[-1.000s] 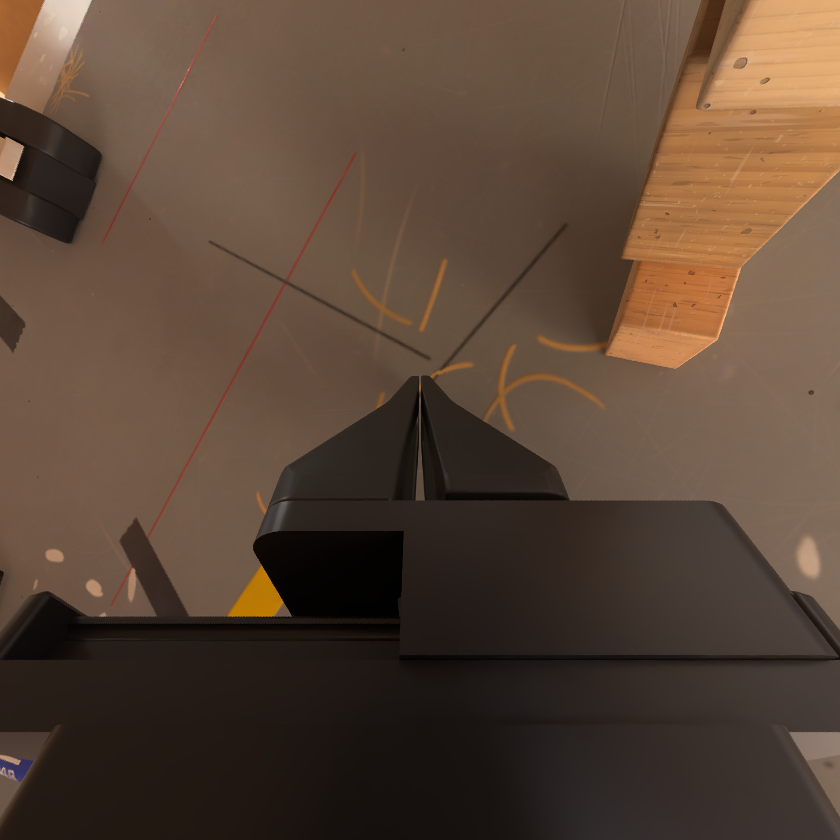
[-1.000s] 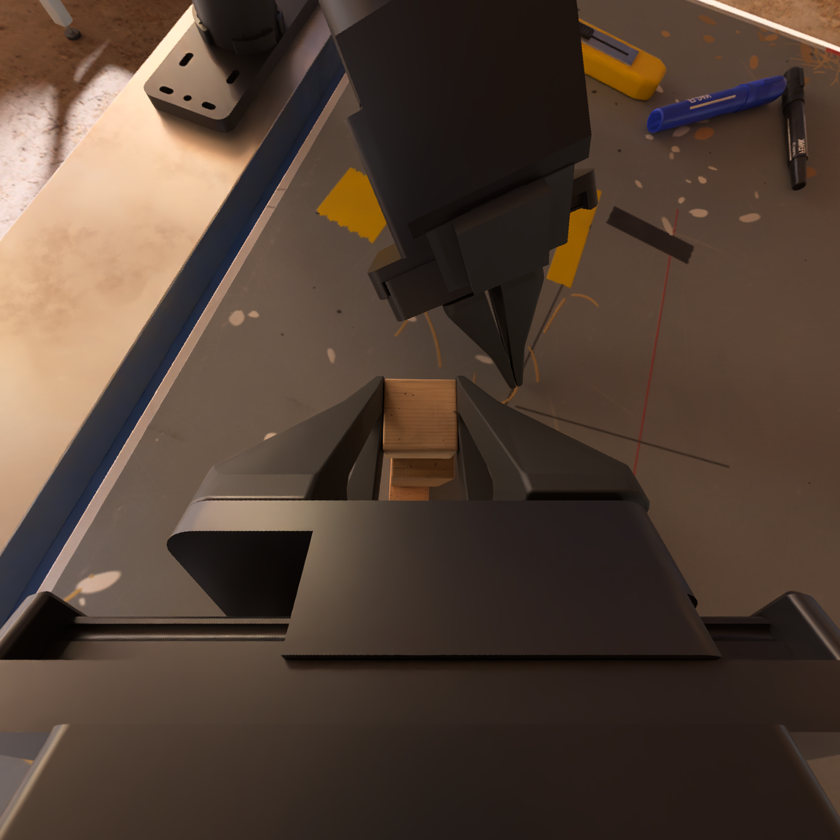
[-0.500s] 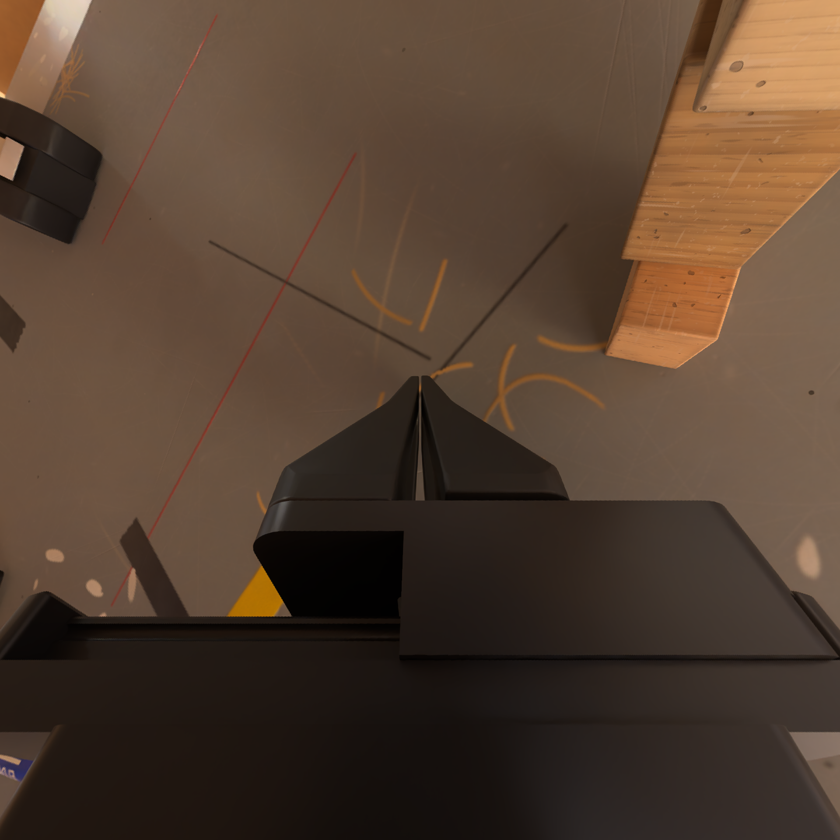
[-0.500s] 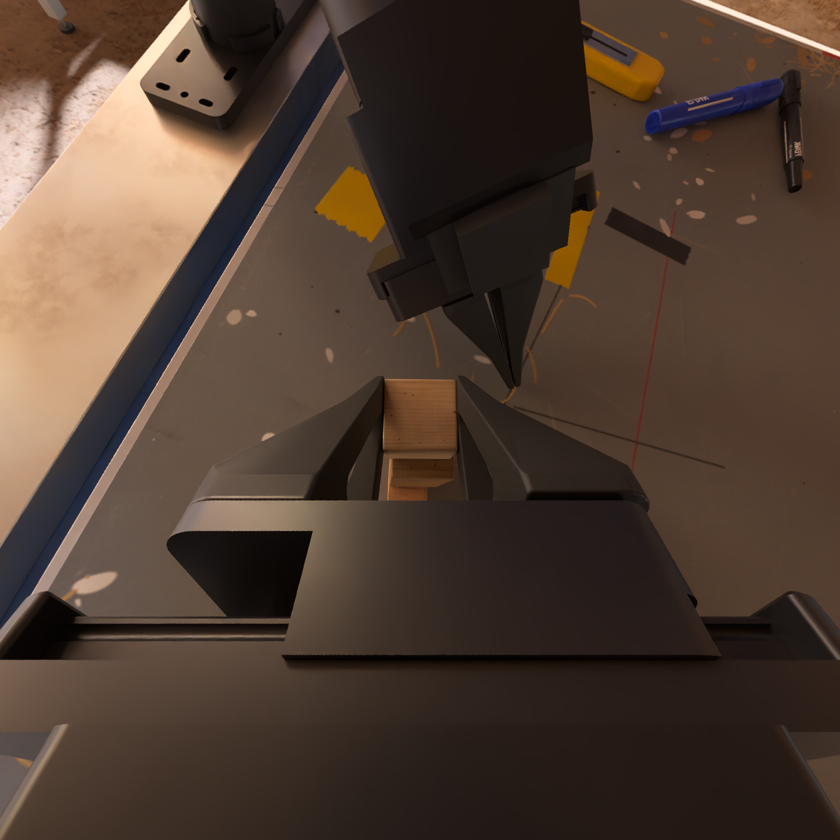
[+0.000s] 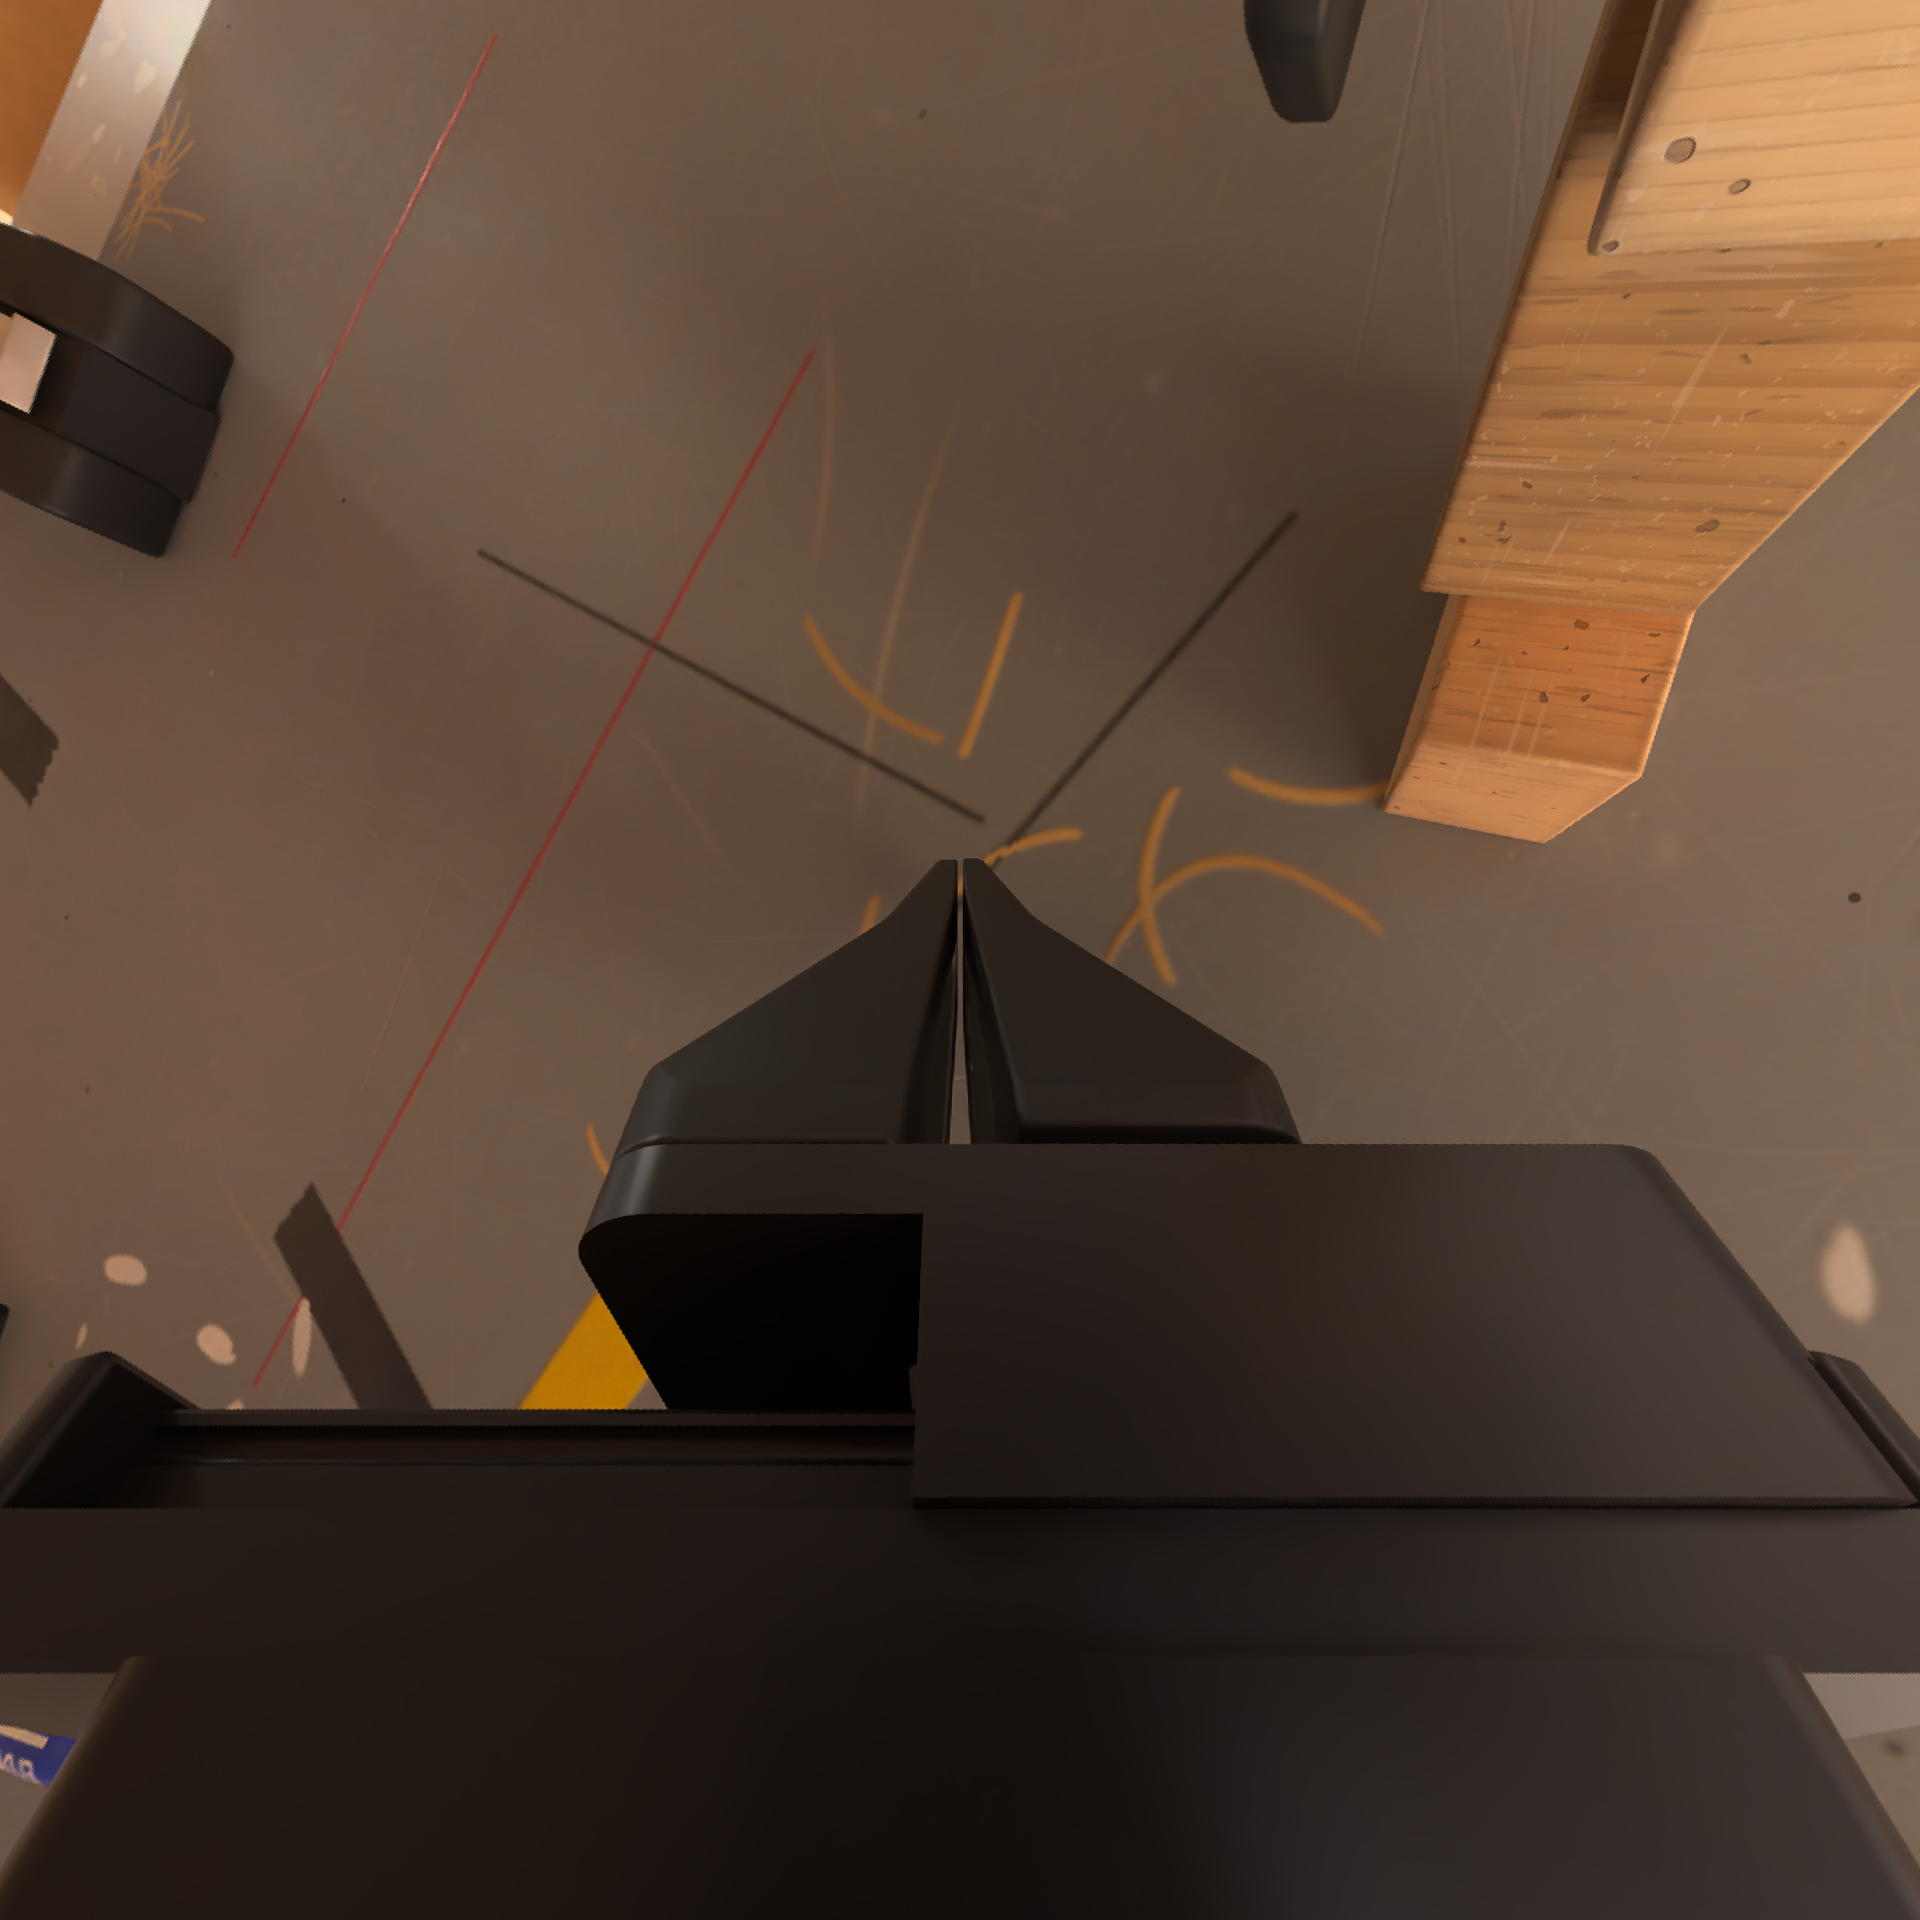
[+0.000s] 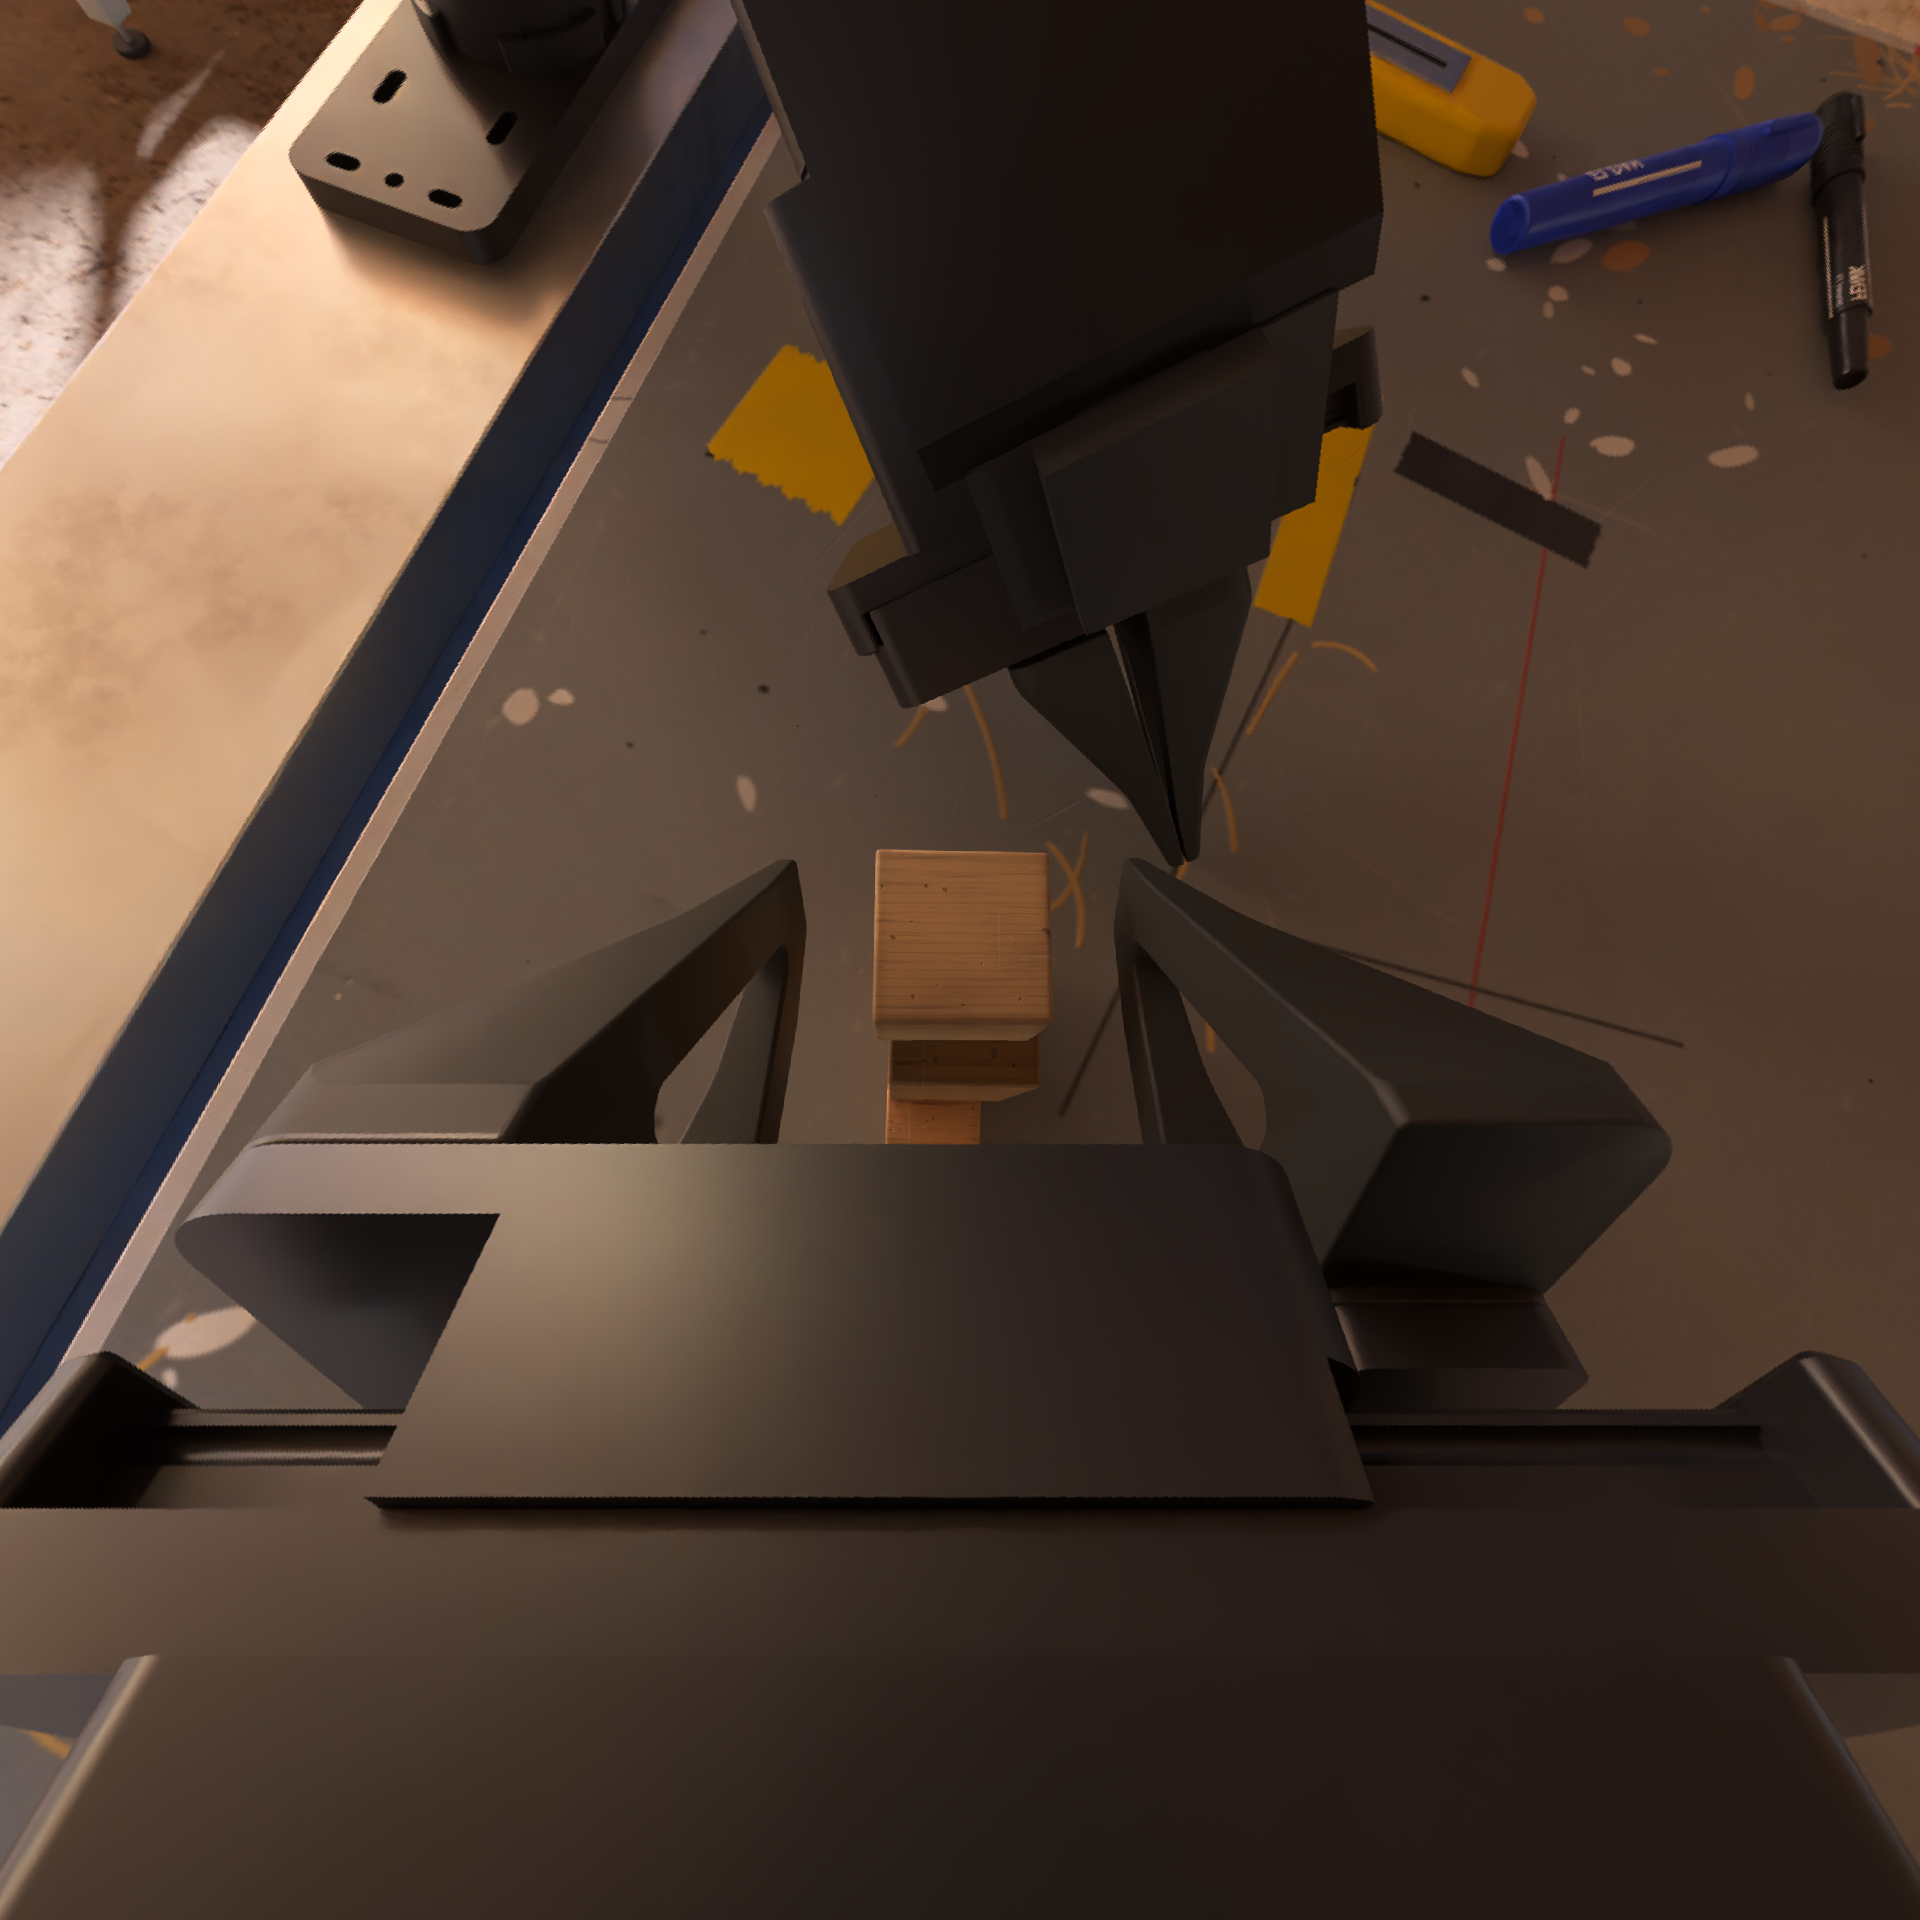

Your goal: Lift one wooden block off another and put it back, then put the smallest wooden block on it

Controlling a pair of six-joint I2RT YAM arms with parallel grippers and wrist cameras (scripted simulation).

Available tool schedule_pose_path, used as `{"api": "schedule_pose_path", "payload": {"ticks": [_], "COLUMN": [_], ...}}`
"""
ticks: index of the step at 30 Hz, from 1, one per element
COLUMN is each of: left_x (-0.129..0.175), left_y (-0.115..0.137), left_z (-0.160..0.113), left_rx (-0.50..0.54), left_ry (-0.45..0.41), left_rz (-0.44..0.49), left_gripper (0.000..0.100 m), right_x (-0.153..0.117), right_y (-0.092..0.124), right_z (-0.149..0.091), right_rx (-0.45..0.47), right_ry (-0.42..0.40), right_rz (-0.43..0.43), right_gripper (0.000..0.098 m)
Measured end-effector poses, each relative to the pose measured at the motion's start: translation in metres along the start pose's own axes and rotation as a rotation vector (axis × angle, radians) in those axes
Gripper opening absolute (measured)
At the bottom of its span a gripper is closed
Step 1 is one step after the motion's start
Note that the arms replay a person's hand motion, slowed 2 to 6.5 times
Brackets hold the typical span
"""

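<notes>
Wooden blocks stand stacked three high on the scuffed grey bench (image 6: 1714, 883). From the right wrist view the pale square top block (image 6: 961, 951) sits on a narrower middle block (image 6: 961, 1075), and that sits on a darker orange bottom block (image 6: 932, 1122), of which only a sliver shows. From the left wrist view the same stack fills the upper right corner, with the pale middle block (image 5: 1621, 436) overhanging the orange bottom block (image 5: 1538, 717).

Right pincer (image 6: 961, 883) is spread wide, one finger on each side of the top block, both clear of the wood. Left pincer (image 5: 959, 864) has its fingers pressed together with nothing between them, hanging above the marked bench well apart from the stack.

Farther back lie a yellow utility knife (image 6: 1455, 104), a blue marker (image 6: 1652, 187) and a black marker (image 6: 1844, 239).
</notes>
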State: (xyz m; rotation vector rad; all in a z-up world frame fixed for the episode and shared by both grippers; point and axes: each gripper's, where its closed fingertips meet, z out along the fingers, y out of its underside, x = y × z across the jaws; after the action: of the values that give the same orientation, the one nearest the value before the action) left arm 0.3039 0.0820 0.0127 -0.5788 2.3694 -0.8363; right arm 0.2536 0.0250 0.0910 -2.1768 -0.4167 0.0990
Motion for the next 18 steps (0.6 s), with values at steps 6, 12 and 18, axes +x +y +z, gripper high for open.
{"api": "schedule_pose_path", "payload": {"ticks": [6,12,18], "left_x": [0.000,0.000,0.000], "left_y": [0.000,0.000,0.000], "left_z": [0.000,0.000,0.000], "left_rx": [0.000,0.000,0.000], "left_ry": [0.000,0.000,0.000], "left_rz": [0.000,0.000,0.000], "left_gripper": [0.001,0.001,0.001], "right_x": [0.001,0.001,0.000], "right_y": [-0.001,-0.001,-0.002], "right_z": [-0.001,-0.006,-0.014], "right_rx": [0.010,0.031,0.074], "right_ry": [0.003,0.011,0.023], "right_rz": [0.014,0.038,0.065], "right_gripper": [0.0562,0.0644,0.0689]}}
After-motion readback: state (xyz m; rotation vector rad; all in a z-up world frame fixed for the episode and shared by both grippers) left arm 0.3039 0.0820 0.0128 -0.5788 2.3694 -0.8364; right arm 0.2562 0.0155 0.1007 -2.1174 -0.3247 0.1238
